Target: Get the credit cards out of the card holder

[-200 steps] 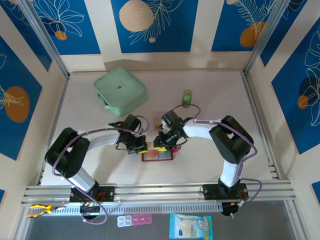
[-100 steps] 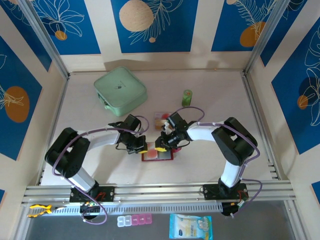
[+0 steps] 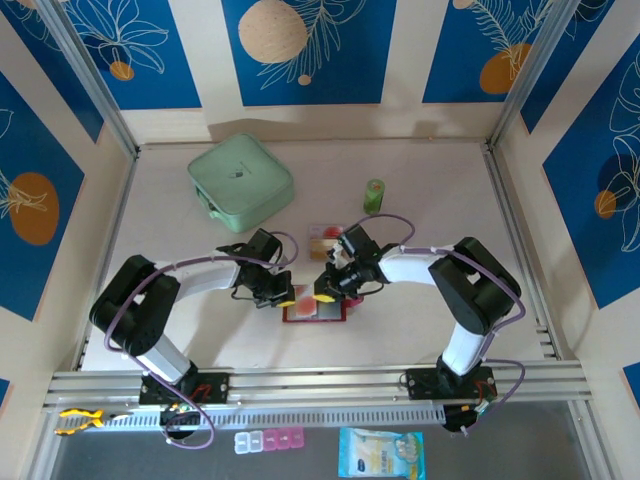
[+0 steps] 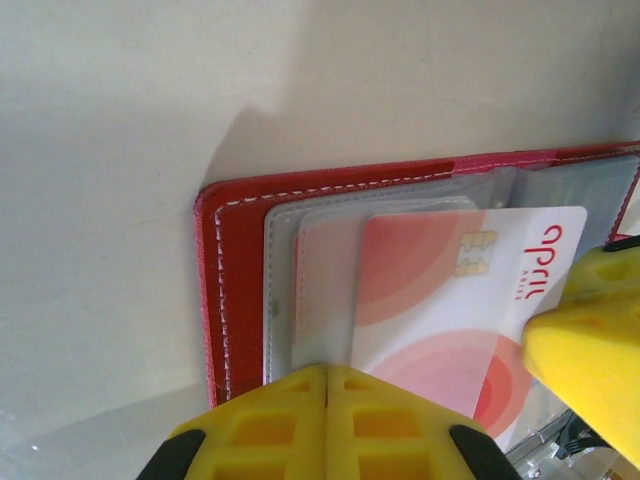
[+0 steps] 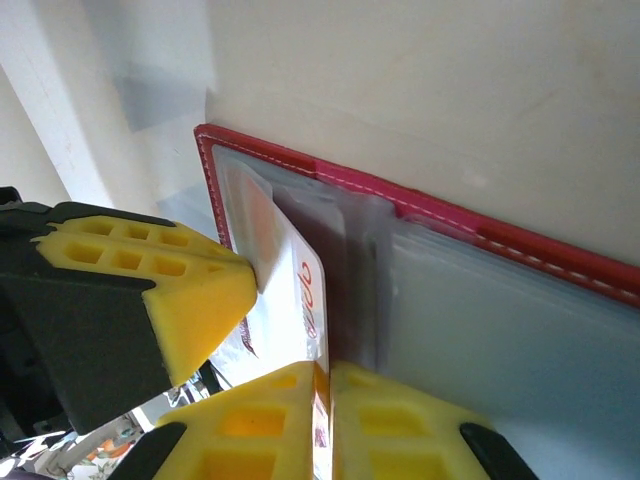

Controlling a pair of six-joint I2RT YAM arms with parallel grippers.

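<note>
Within right gripper (image 5: 322,378), credit card (image 5: 300,292) (edge-on)

A robot test cell in a lab. The left arm (image 3: 150,305) and right arm (image 3: 465,285) are bolted to an aluminium rail (image 3: 320,384) at the counter (image 3: 430,180) edge, nearer than the left tool (image 3: 283,296) and right tool (image 3: 324,293). Blue printed panels (image 3: 310,50) on metal posts (image 3: 95,90) wall the counter in beyond and beside the tools.

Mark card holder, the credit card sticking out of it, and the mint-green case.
card holder (image 4: 240,300): left wrist view, red leather border.
credit card (image 4: 450,300): left wrist view, middle of its face.
mint-green case (image 3: 240,180): top external view, lid centre.
</note>
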